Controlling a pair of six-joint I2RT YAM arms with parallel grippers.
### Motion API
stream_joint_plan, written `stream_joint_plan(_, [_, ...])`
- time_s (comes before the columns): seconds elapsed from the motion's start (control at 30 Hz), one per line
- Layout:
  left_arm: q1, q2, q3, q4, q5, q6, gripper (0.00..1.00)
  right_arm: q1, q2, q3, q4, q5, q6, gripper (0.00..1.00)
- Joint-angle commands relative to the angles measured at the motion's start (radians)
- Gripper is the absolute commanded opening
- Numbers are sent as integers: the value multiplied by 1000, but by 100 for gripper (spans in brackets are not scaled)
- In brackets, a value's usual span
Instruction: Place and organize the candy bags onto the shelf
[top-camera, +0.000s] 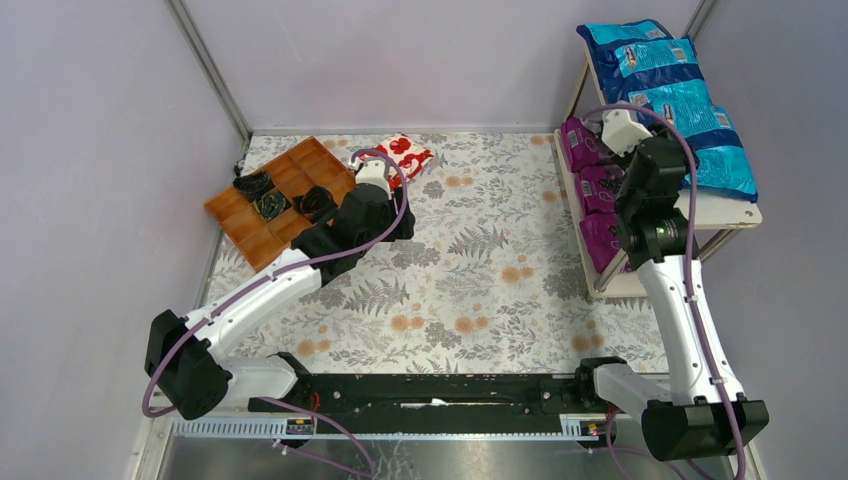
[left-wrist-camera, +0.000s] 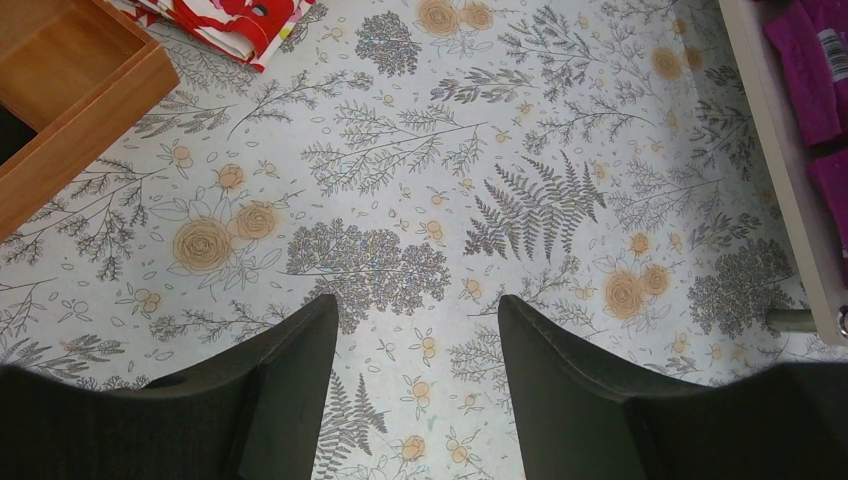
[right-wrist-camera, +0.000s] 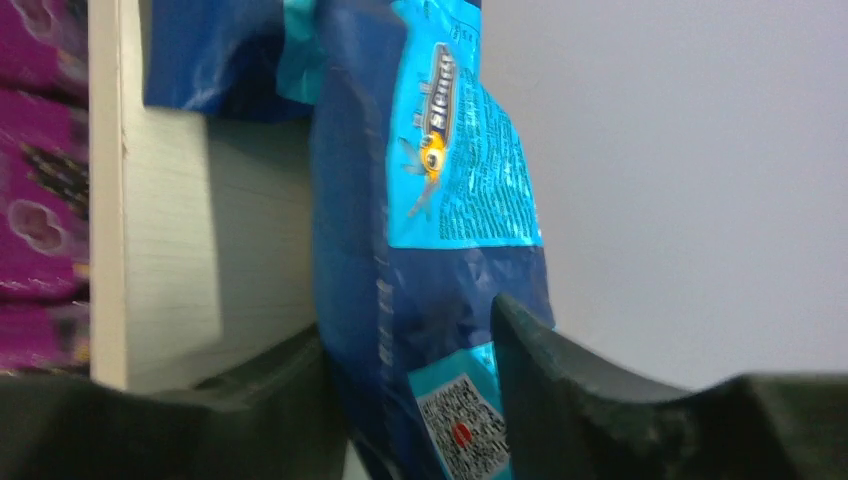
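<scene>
Our left gripper (left-wrist-camera: 417, 310) hangs open and empty over the flowered cloth (left-wrist-camera: 560, 120) at ten o'clock. At two o'clock our right gripper (right-wrist-camera: 412, 320) straddles a blue bag (right-wrist-camera: 430, 180) on the shelf's (right-wrist-camera: 170, 250) top board; we cannot tell whether it grips. Purple bags (top-camera: 598, 190) lie on the lower board.

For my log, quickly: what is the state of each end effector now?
Left end effector: open, empty.
Right end effector: around blue candy bag; grip cannot be told.

Wooden tray (top-camera: 252, 238) holds dark wrapped pieces (top-camera: 270, 206); red-flowered packet (top-camera: 405, 155) near
</scene>
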Motion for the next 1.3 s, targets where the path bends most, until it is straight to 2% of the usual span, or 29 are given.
stream_joint_plan(0.0, [4,-25,3,43,13,-7,64,-4,-44,52,-54,-155,189,66])
stream_joint_plan(0.1, [4,-24,4,42,14,-5,64,-4,-50,104,-177,-266,309,80])
stream_joint_plan(0.13, [5,-25,4,40,12,-6,64,-4,-55,110,-215,-304,342,95])
stream_joint_plan(0.17, [5,-26,5,40,12,-6,64,-4,-61,114,-232,-334,375,99])
stream_joint_plan(0.37, [11,-29,5,38,17,-6,64,-4,-112,127,-272,-476,559,100])
stream_joint_plan(0.47, [15,-34,5,36,19,-6,64,-4,-132,153,-273,-526,686,100])
stream_joint_plan(0.6, [21,-37,5,33,15,1,67,-4,-193,167,-242,-674,892,100])
stream_joint_plan(0.7, [24,-38,10,35,32,10,76,-4,-292,103,-155,-748,1118,100])
stream_joint_plan(0.8, [24,-46,22,35,44,18,95,-4,-386,37,-92,-934,1253,100])
stream_joint_plan(0.93, [25,-77,96,-9,61,21,99,-4,-490,-38,-111,-1156,1309,100])
stream_joint_plan(1.03, [24,-136,129,22,90,31,99,-4,-578,-101,-170,-1124,1333,100])
stream_joint_plan(1.27, [24,-269,146,157,220,-3,99,-4,-760,-165,-358,-847,1346,100])
